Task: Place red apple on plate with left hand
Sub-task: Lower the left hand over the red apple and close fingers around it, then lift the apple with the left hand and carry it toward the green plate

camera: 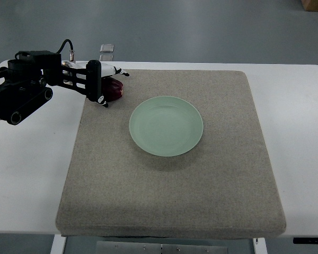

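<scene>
I see my left hand [98, 84] at about ten o'clock from the plate [166, 126]. Its arm comes in from the left edge of the picture. The black fingers [93, 79] are open beside the red apple [115, 89] and do not hold it. I can only see a dark red bit of the apple poking out on the hand's right side. The apple is low, near the gray mat [169, 180], at the mat's far left corner. I cannot tell if it touches the mat. The green plate sits in the middle of the mat. The apple is near the plate but apart from it. The mat lies on a white table [26, 180].
</scene>
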`<action>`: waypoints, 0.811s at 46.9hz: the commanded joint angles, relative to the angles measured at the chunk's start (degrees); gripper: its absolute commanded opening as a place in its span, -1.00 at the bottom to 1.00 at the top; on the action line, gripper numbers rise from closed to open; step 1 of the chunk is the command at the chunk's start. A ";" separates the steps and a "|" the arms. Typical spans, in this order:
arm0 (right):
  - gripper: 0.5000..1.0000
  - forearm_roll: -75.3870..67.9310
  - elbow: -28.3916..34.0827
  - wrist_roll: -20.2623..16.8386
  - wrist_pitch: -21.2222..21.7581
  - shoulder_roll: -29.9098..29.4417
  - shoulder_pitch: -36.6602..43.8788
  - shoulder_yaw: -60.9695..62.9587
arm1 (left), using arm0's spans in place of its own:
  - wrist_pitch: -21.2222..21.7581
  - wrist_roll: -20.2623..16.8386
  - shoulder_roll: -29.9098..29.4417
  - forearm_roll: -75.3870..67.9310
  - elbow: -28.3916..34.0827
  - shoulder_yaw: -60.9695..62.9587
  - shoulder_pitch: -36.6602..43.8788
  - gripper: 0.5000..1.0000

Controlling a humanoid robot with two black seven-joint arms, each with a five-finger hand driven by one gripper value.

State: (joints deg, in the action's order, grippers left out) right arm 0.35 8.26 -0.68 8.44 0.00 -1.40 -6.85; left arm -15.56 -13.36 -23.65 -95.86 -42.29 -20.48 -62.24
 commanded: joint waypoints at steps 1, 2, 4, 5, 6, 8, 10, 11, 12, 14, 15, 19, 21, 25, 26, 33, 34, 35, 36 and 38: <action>0.86 0.00 0.00 -0.02 0.00 0.00 -0.01 0.00 | 0.10 0.00 0.01 -0.11 -0.07 0.09 0.01 0.93; 0.86 0.00 0.00 -0.02 0.00 0.00 -0.01 0.00 | 0.10 0.00 0.01 -0.11 -0.07 0.09 0.01 0.91; 0.86 0.00 0.00 0.07 0.00 0.00 -0.01 0.00 | 0.10 0.00 0.01 -0.11 -0.07 0.09 0.01 0.83; 0.86 0.00 0.00 -0.02 0.00 0.00 -0.01 0.00 | 0.10 -0.08 0.01 -0.11 -0.07 0.09 0.01 0.72; 0.86 0.00 0.00 -0.02 0.00 0.00 -0.01 0.00 | 0.10 -0.09 0.01 -0.11 -0.07 0.09 0.01 0.63; 0.86 0.00 0.00 0.07 0.00 0.00 -0.01 0.00 | 0.10 0.00 -0.08 -0.20 -0.07 0.35 0.01 0.57; 0.86 0.00 0.00 -0.02 0.00 0.00 -0.01 0.00 | 0.10 0.00 -0.08 -0.12 0.02 1.14 0.01 0.48; 0.86 0.00 0.00 0.07 0.00 0.00 -0.01 0.00 | 0.18 0.00 -0.08 -0.11 0.02 1.58 0.01 0.39; 0.86 0.00 0.00 0.07 0.00 0.00 -0.01 0.00 | 0.18 0.00 -0.08 -0.11 0.11 1.93 0.01 0.34; 0.86 0.00 0.00 -0.02 0.00 0.00 -0.01 0.00 | 0.18 -0.08 -0.08 -0.11 0.28 2.11 0.10 0.32; 0.86 0.00 0.00 -0.02 0.00 0.00 -0.01 0.00 | 0.18 0.00 -0.08 -0.11 0.28 2.11 0.10 0.31; 0.86 0.00 0.00 0.07 0.00 0.00 -0.01 0.00 | 0.18 0.00 -0.08 -0.03 0.28 2.11 0.10 0.25; 0.86 0.00 0.00 -0.02 0.00 0.00 -0.01 0.00 | 0.18 0.00 -0.08 -0.03 0.28 2.11 0.01 0.15; 0.86 0.00 0.00 -0.02 0.00 0.00 -0.01 0.00 | 0.18 0.00 -0.08 -0.03 0.28 2.11 0.01 0.08; 0.86 0.00 0.00 -0.02 0.00 0.00 -0.01 0.00 | 0.18 0.00 -0.08 -0.03 0.28 2.11 -0.07 -0.03; 0.85 0.00 0.00 0.07 0.00 0.00 -0.01 0.00 | 0.18 0.00 -0.08 -0.03 0.28 2.11 -0.95 -0.42; 0.86 0.00 0.00 -0.02 0.00 0.00 -0.01 0.00 | 0.18 0.00 -0.08 -0.03 0.28 2.02 -1.13 -0.48; 0.86 0.00 0.00 -0.02 0.00 0.00 -0.01 0.00 | 0.18 0.00 -0.08 0.06 0.28 2.02 -1.30 -0.49; 0.86 0.00 0.00 -0.02 0.00 0.00 -0.01 0.00 | 0.18 0.00 -0.08 0.06 0.28 2.02 -1.57 -0.50; 0.86 0.00 0.00 0.07 0.00 0.00 -0.01 0.00 | 0.18 0.00 -0.08 0.06 0.28 2.02 -2.01 -0.50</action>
State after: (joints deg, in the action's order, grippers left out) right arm 0.35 8.26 -0.71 8.44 0.00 -1.41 -6.86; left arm -15.37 -13.36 -23.73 -95.85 -42.01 -18.36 -63.60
